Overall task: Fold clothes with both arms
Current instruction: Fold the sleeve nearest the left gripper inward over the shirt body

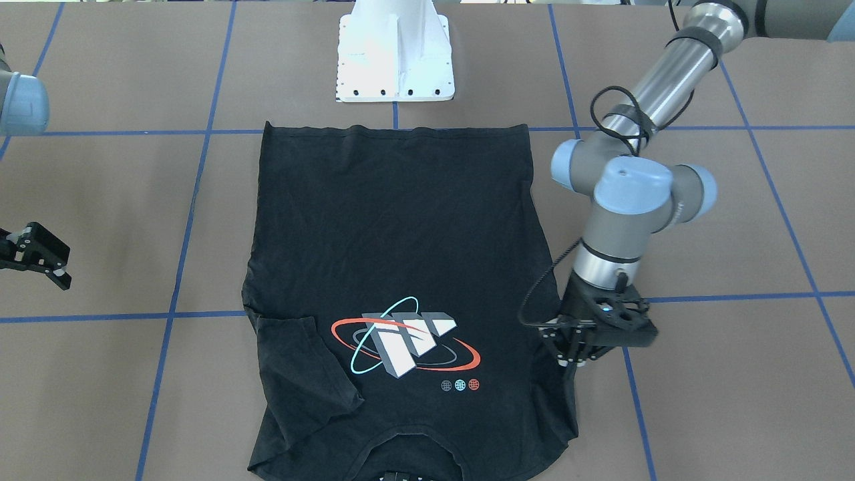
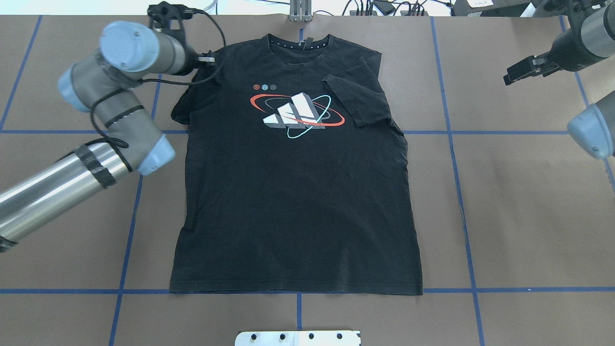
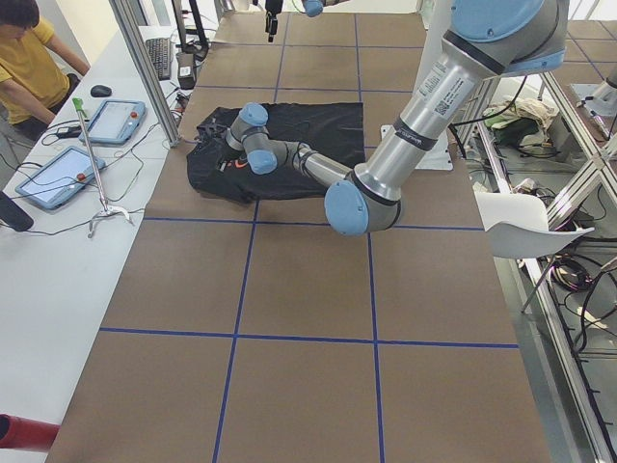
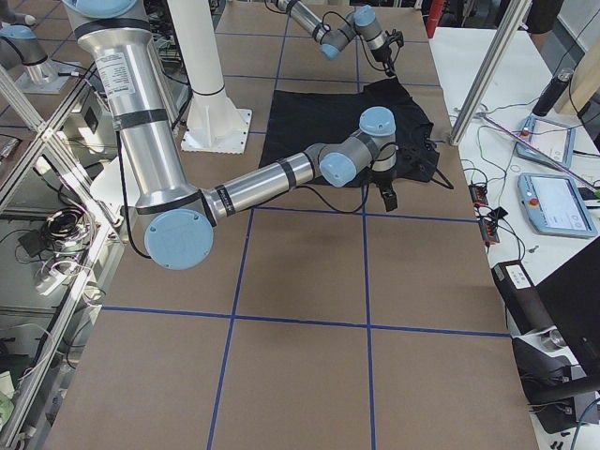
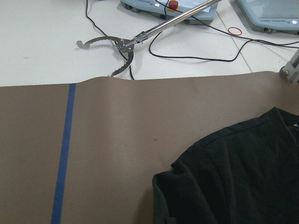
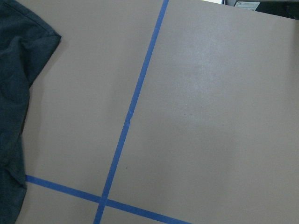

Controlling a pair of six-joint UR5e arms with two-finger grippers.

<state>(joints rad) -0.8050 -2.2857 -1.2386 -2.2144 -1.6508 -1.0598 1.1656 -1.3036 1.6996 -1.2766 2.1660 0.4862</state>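
The black T-shirt (image 2: pixel 293 192) lies flat, graphic up, with its collar (image 2: pixel 298 42) at the far edge. In the overhead view, its right-hand sleeve (image 2: pixel 358 98) is folded in over the chest and its left-hand sleeve (image 2: pixel 185 98) is bunched at the shoulder. My left gripper (image 1: pixel 571 357) points down at that sleeve's edge (image 1: pixel 560 381). Its fingers look close together, and they hold cloth. The left wrist view shows the sleeve (image 5: pixel 205 186) lifted off the table. My right gripper (image 1: pixel 40 270) hangs open well off the shirt's other side, holding nothing.
The white pedestal (image 1: pixel 394 60) stands at the hem end of the shirt. Blue tape lines (image 2: pixel 451 144) cross the brown table. Past the collar edge are cables, tablets (image 3: pixel 53 178), a metal stand (image 5: pixel 140 37) and a seated person (image 3: pixel 29 58).
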